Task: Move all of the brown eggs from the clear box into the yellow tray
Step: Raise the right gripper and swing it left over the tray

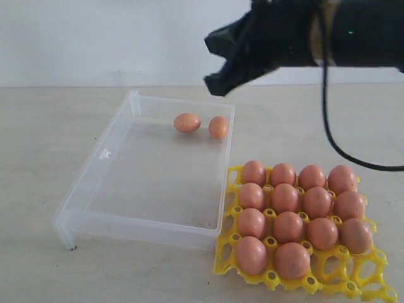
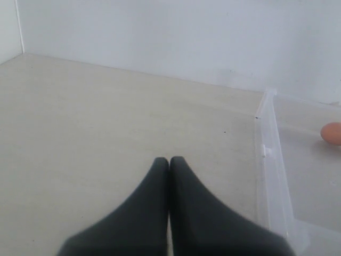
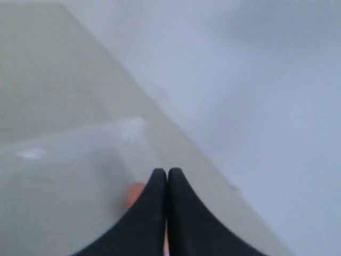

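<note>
Both my right gripper and left gripper are clenched empty, so for the two brown eggs lying by the clear box's far right corner I should open the right wide, descend straight over one, squeeze gently.

I see a table with a pale, matt surface, faintly streaked like light wood or laminate; I cannot tell which. Behind it is a plain, matt white wall. The clear box is thin transparent plastic, smooth and slightly glossy, with soft highlights along its rim. The yellow tray is bright opaque plastic with a smooth, mild sheen. The brown eggs have smooth, satin shells, some faintly speckled. The left gripper and right gripper look matt black, smooth and dull. A black cable has a smooth sheath.
</note>
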Robot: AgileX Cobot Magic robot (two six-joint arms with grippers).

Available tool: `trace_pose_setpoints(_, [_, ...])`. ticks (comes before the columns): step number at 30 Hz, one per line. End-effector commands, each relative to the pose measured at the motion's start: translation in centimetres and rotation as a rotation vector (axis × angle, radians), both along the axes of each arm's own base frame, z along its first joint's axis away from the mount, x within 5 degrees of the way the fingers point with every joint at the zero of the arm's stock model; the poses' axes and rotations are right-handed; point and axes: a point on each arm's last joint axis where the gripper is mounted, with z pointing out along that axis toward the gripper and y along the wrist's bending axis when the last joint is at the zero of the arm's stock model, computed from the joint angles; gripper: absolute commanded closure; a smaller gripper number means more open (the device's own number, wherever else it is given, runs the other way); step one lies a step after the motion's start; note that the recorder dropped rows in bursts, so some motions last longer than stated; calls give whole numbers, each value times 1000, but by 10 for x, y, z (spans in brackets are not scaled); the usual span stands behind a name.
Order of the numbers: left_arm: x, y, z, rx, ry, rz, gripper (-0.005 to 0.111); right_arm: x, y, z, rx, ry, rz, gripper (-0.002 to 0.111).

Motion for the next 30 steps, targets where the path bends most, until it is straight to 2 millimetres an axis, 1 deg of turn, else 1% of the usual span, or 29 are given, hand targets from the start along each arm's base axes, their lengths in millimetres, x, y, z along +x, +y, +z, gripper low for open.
trace_pose_setpoints(1, [0,0,0,-14,3,-4,111,32,15,-21,-539,22,-523,109])
trace_pose_setpoints(2, [0,0,0,-14,3,-4,111,39,26,-36,-600,281,-433,109])
trace_pose_setpoints(3, [0,0,0,-14,3,-4,111,41,33,-36,-593,377,-374,109])
trace_pose_setpoints(4, [0,0,0,-14,3,-4,111,41,49,-38,-577,579,-189,109])
trace_pose_setpoints(5, [0,0,0,-14,3,-4,111,40,59,-39,-563,640,-95,109])
trace_pose_setpoints(6, [0,0,0,-14,3,-4,111,41,74,-30,-582,641,93,109])
trace_pose_setpoints(7, [0,0,0,-14,3,-4,111,41,79,-26,-597,611,161,109])
trace_pose_setpoints(8, [0,0,0,-14,3,-4,111,49,90,-18,-578,512,241,109])
trace_pose_setpoints(9, [0,0,0,-14,3,-4,111,58,97,-17,-563,408,264,108])
trace_pose_setpoints(10, [0,0,0,-14,3,-4,111,64,99,-18,-573,335,288,106])
trace_pose_setpoints(11, [0,0,0,-14,3,-4,111,70,103,-32,-633,295,331,98])
trace_pose_setpoints(12, [0,0,0,-14,3,-4,111,73,106,-45,-666,301,355,89])
trace_pose_setpoints(13, [0,0,0,-14,3,-4,111,78,110,-64,-692,328,364,72])
trace_pose_setpoints(14, [0,0,0,-14,3,-4,111,82,112,-76,-708,331,364,64])
trace_pose_setpoints(16, [0,0,0,-14,3,-4,111,91,117,-98,-735,315,360,52])
trace_pose_setpoints(17, [0,0,0,-14,3,-4,111,96,119,-107,-751,288,354,49])
trace_pose_setpoints(18, [0,0,0,-14,3,-4,111,101,120,-114,-769,251,346,48])
trace_pose_setpoints(22, [0,0,0,-14,3,-4,111,116,123,-134,-848,115,335,47])
trace_pose_setpoints(28, [0,0,0,-14,3,-4,111,124,122,-157,-848,131,321,47])
trace_pose_setpoints(30, [0,0,0,-14,3,-4,111,128,121,-161,-810,136,286,47])
